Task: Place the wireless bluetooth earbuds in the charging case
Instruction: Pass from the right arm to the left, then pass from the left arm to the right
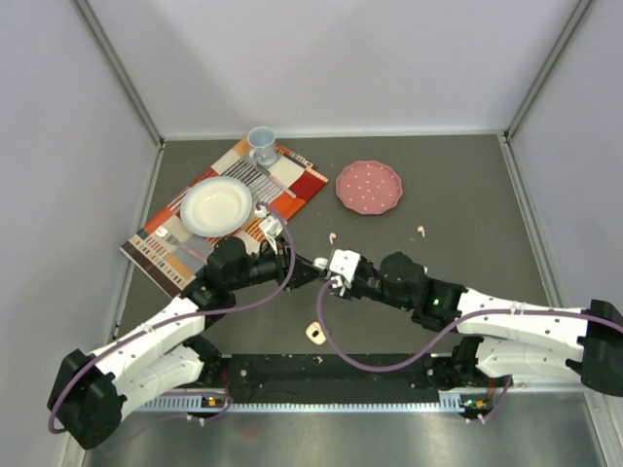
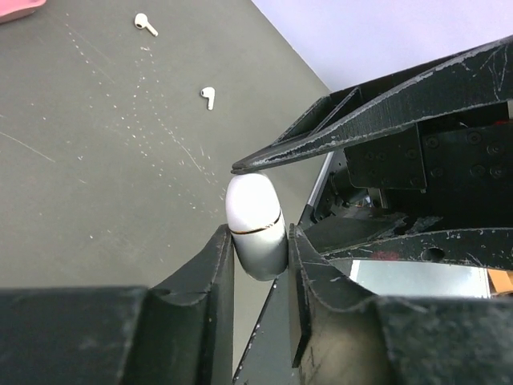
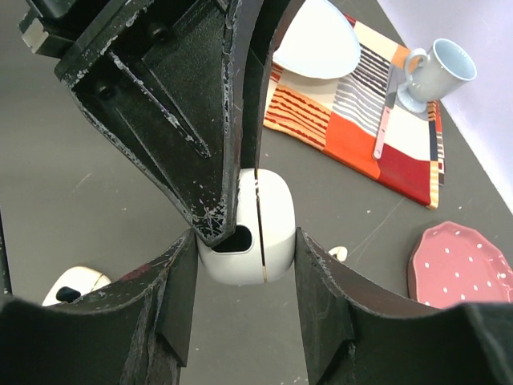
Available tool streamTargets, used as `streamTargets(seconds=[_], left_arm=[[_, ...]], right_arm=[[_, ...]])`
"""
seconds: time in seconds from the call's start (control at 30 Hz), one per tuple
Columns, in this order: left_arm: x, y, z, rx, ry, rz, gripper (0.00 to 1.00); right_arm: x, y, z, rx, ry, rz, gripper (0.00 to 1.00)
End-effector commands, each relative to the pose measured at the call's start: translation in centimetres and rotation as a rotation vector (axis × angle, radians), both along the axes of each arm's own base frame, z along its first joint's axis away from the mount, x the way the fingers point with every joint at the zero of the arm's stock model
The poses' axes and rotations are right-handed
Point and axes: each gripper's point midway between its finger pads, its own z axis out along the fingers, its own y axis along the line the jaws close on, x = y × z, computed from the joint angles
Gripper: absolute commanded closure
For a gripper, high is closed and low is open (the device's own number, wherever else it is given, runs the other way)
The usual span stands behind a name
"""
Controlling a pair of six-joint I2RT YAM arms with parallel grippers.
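Upper left of the top view: a placemat (image 1: 302, 180) bearing a bowl (image 1: 216, 206), with a mug (image 1: 261, 144) at its far end. Right of it lies a plate (image 1: 369, 187), one earbud (image 1: 334, 236) below it and a second earbud (image 1: 421, 230) further right. The charging case (image 3: 260, 233) sits mid-frame, a second case (image 1: 314, 334) beneath.

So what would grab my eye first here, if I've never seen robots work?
Most likely the two arms meeting at mid-table: the left gripper and the right gripper both clamp one small white charging case between them. Next, the colour at the far left, a striped placemat with a white plate and a pale blue cup, beside a pink dotted plate. Two tiny earbuds lie loose just in front of that pink plate.
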Motion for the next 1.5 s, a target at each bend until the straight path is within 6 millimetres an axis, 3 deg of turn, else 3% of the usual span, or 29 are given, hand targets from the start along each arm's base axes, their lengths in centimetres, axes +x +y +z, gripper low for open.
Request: streamTargets(seconds=[0.0,0.07,0.1,0.13,0.2,0.23,0.3,0.37,0.43,0.6,0.63,0.7,0.83,0.87,0.9,0.97,1.0,1.03,1.2,1.23,1.47], left_arm=[[0.3,-0.6,2.5,-0.04,-0.091,-0.021,0.83],[0.3,-0.6,2.5,-0.037,-0.097,-0.023,1.0],[0.3,-0.6,2.4,-0.032,-0.102,-0.021,1.0],[0.4,-0.5,2.2,-0.027,-0.104,-0.017,1.0],[0.5,-0.3,2.4,-0.02,-0.129,-0.001,1.0],[0.8,-0.1,2.2,-0.005,-0.132,0.019,1.0],[1.1,0.5,2.4,0.014,-0.178,0.05,1.0],[1.9,1.5,2.6,0.037,-0.214,0.121,1.0],[2.7,2.5,2.7,0.063,-0.263,0.19,1.0],[3.7,5.0,3.8,0.066,-0.375,0.333,1.0],[3.7,5.2,4.1,0.057,-0.389,0.343,1.0],[3.4,5.5,5.2,0.014,-0.447,0.354,1.0],[2.7,5.7,6.5,-0.066,-0.529,0.354,1.0],[2.5,5.7,6.3,-0.078,-0.54,0.348,1.0],[2.1,5.4,6.4,-0.086,-0.566,0.317,1.0],[1.6,5.3,6.9,-0.118,-0.614,0.301,1.0],[1.4,5.2,7.0,-0.129,-0.621,0.295,1.0],[1.0,5.1,7.6,-0.156,-0.654,0.279,1.0],[0.5,5.4,7.9,-0.188,-0.719,0.277,1.0],[0.4,5.5,8.1,-0.191,-0.73,0.28,1.0],[0.2,5.3,7.9,-0.187,-0.766,0.264,1.0]], right_arm=[[-0.8,1.1,3.6,0.1,-0.038,0.043,0.93],[-0.7,1.0,3.7,0.107,-0.038,0.04,0.86],[-0.7,1.0,3.8,0.11,-0.039,0.038,0.8],[-0.7,1.0,3.8,0.113,-0.04,0.035,0.6],[-0.4,0.8,4.0,0.132,-0.039,0.011,0.46],[-0.3,0.5,4.5,0.148,-0.042,-0.002,0.34],[0.1,0.0,4.8,0.174,-0.029,-0.045,0.22],[0.1,-0.8,5.7,0.222,-0.01,-0.074,0.01],[-0.2,-1.4,6.2,0.257,0.005,-0.085,0.01],[1.2,-5.1,9.2,0.518,0.251,-0.344,0.01],[1.9,-6.0,8.6,0.505,0.292,-0.397,0.01],[1.6,-5.8,10.4,0.568,0.404,-0.375,0.01],[1.5,-4.7,11.7,0.647,0.608,-0.317,0.01],[0.4,-3.8,11.8,0.66,0.71,-0.256,0.01],[1.3,-3.9,11.8,0.678,0.75,-0.259,0.01],[0.5,-2.9,11.4,0.679,0.911,-0.196,0.01],[1.2,-3.1,11.4,0.698,0.947,-0.19,0.01],[1.6,-2.6,10.6,0.696,1.014,-0.193,0.01],[0.9,-0.7,8.7,0.803,1.374,-0.135,0.03],[1.0,-0.5,10.0,0.855,1.368,-0.076,0.04],[1.1,0.6,11.1,0.962,1.515,-0.006,0.04]])
